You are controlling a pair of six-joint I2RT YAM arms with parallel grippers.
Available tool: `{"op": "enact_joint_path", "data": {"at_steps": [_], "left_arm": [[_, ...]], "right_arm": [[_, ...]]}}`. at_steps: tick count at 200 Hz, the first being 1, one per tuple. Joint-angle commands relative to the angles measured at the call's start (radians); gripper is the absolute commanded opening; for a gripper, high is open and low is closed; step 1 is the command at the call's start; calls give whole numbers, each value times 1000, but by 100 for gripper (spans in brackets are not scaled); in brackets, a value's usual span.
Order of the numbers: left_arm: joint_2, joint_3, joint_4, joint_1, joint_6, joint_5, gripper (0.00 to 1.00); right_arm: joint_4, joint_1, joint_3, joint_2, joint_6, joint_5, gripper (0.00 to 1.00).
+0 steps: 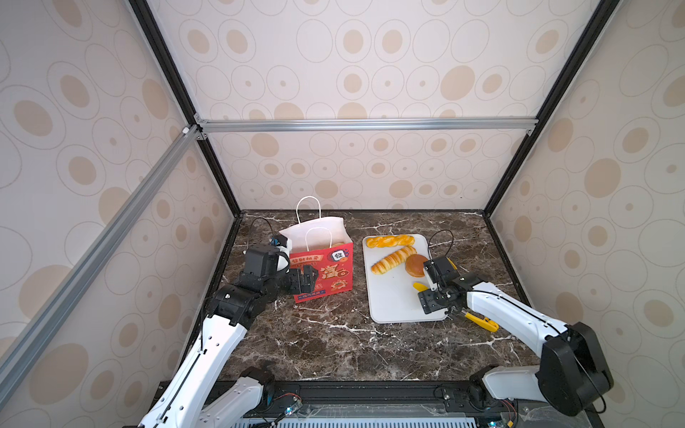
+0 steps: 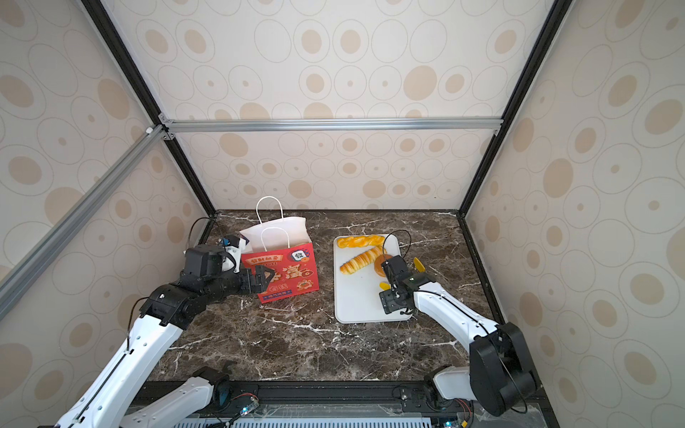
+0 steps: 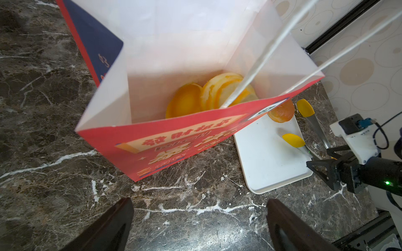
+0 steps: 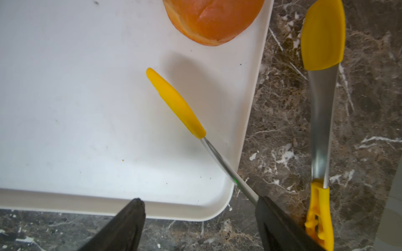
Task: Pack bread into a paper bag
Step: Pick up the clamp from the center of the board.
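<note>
The red paper bag [image 1: 322, 274] [image 2: 285, 274] stands upright and open at the left. Golden bread pieces [image 3: 185, 102] lie on its white bottom. Two twisted sticks [image 1: 389, 241] [image 1: 393, 259] and a round brown bun [image 1: 416, 265] [image 4: 213, 19] lie on the white tray [image 1: 393, 300]. My left gripper [image 1: 309, 278] [image 3: 200, 217] is open in front of the bag's printed face, holding nothing. My right gripper [image 1: 430, 291] [image 4: 200, 215] is open over the tray's near right corner. One arm of the yellow-tipped tongs [image 4: 174, 102] runs beside one finger; the other arm lies outside the jaws.
The tongs [image 1: 482, 322] lie partly on the tray and partly on the dark marble table [image 1: 333, 344] to its right. Patterned walls and black frame posts close in the back and both sides. The bag's white cord handles [image 1: 308, 207] stick up.
</note>
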Motion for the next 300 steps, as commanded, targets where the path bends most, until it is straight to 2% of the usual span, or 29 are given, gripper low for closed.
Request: {"op": "enact_joint_path", "data": {"at_steps": [1,25,48,70,96,112,137,178,203,214,230,249,267,286,300], "left_arm": [[-1,1,12,4,-5,1,99],[-1,0,12,4,-5,-2,99],[5,2,11,4,-3,-5,99],[6,1,9,4,-3,-6,99],[13,2,9,4,-2,-6,99],[17,5,9,4,-2,-6,99],[18,4,9,4,-2,-6,99],[16,1,9,4,-4,-4,99],[15,-1,9,4,-5,-3,99],[17,0,9,4,-5,-2,99],[19,-1,9,4,-5,2,99],[22,1,9,4,-3,0,99],[23,3,11,4,-4,2,99],[22,1,10,4,-3,1,99],[24,1,10,4,-3,5,99]], "right_arm": [[44,-7,30,57,-47,-10,85],[18,-12,101,151,-88,43,85],[25,-35,146,218,-117,-6,85],[28,-45,179,270,-128,-14,72],[3,-46,215,297,-136,-18,52],[-3,-48,214,283,-137,-20,49],[-15,-46,211,242,-143,-33,40],[-13,-49,215,238,-155,-69,37],[-25,-67,241,312,-155,-51,50],[-32,-78,249,345,-156,-39,50],[-9,-98,233,360,-161,-70,40],[8,-101,214,343,-159,-114,22],[10,-100,202,317,-151,-132,16],[-7,-101,206,293,-148,-134,3],[-33,-102,213,270,-144,-134,2]]}}
